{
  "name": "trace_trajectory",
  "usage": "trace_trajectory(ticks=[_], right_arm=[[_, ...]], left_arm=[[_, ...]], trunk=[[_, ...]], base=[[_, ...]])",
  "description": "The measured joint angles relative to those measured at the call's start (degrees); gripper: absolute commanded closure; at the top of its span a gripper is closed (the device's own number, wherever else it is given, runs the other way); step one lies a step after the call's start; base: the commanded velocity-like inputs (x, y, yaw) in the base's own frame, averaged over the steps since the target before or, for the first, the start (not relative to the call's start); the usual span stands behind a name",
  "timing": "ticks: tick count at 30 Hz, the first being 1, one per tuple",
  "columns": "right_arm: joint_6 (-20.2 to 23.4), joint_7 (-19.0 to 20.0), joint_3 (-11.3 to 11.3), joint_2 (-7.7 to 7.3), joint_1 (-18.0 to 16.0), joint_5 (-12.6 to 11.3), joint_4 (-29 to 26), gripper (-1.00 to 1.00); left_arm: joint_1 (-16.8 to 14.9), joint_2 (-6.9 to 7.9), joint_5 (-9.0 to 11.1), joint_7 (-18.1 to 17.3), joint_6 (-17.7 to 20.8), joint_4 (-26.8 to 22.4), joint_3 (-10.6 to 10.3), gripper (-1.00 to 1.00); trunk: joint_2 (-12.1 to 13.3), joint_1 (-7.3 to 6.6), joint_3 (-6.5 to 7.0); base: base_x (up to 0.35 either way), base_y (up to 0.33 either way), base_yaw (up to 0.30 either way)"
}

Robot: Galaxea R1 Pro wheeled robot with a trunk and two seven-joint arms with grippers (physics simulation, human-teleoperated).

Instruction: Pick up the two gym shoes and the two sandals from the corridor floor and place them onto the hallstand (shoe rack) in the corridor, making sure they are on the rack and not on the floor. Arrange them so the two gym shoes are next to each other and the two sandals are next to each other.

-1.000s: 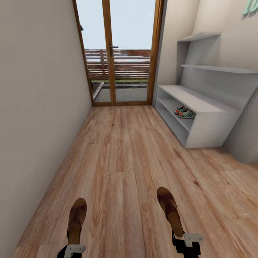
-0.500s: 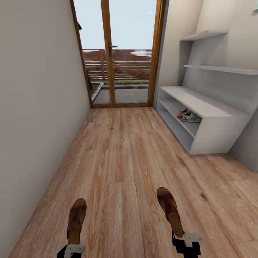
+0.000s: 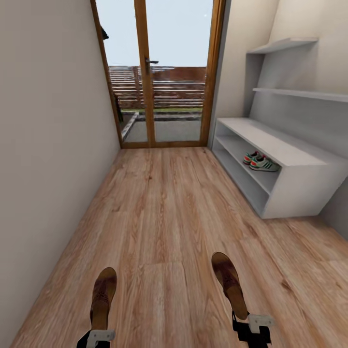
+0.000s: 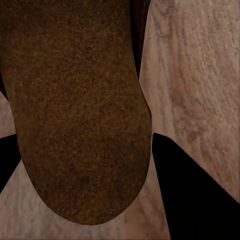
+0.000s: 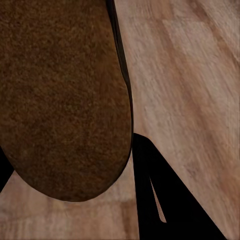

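Observation:
Each of my grippers holds one dark brown sandal above the corridor floor [image 3: 164,208]. At the head view's lower edge, the left gripper [image 3: 98,337] is shut on the heel of one sandal [image 3: 102,296], and the right gripper [image 3: 251,329] is shut on the other sandal [image 3: 231,284]. The left wrist view has its sandal [image 4: 80,115] close up between dark fingers [image 4: 200,200]. In the right wrist view the second sandal [image 5: 60,100] lies beside a finger [image 5: 170,200]. The two gym shoes [image 3: 261,162] stand side by side on the middle tier of the hallstand [image 3: 290,147], ahead on the right.
A wood-framed glass door [image 3: 159,72] closes the far end of the corridor. A plain wall [image 3: 48,145] runs along the left. Staggered shelves [image 3: 304,94] hang above the hallstand's bench. Open plank floor lies between me and the hallstand.
The whole head view has shifted: the camera has moved, and the hallstand now looks nearer and further right. Both sandals stay held in the same place in the view.

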Motion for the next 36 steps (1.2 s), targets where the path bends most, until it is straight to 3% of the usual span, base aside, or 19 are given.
trace_trajectory(ticks=[29, 36], right_arm=[[0.0, 0.0, 0.0, 0.0, 0.0, 0.1, 0.0, 1.0], [0.0, 0.0, 0.0, 0.05, 0.0, 0.0, 0.0, 1.0]], left_arm=[[0.0, 0.03, 0.0, 0.0, 0.0, 0.1, 0.0, 1.0], [0.0, -0.03, 0.0, 0.0, 0.0, 0.0, 0.0, 1.0]], trunk=[[0.0, 0.0, 0.0], [0.0, 0.0, 0.0]], base=[[0.338, 0.027, 0.0], [0.337, 0.125, 0.165]])
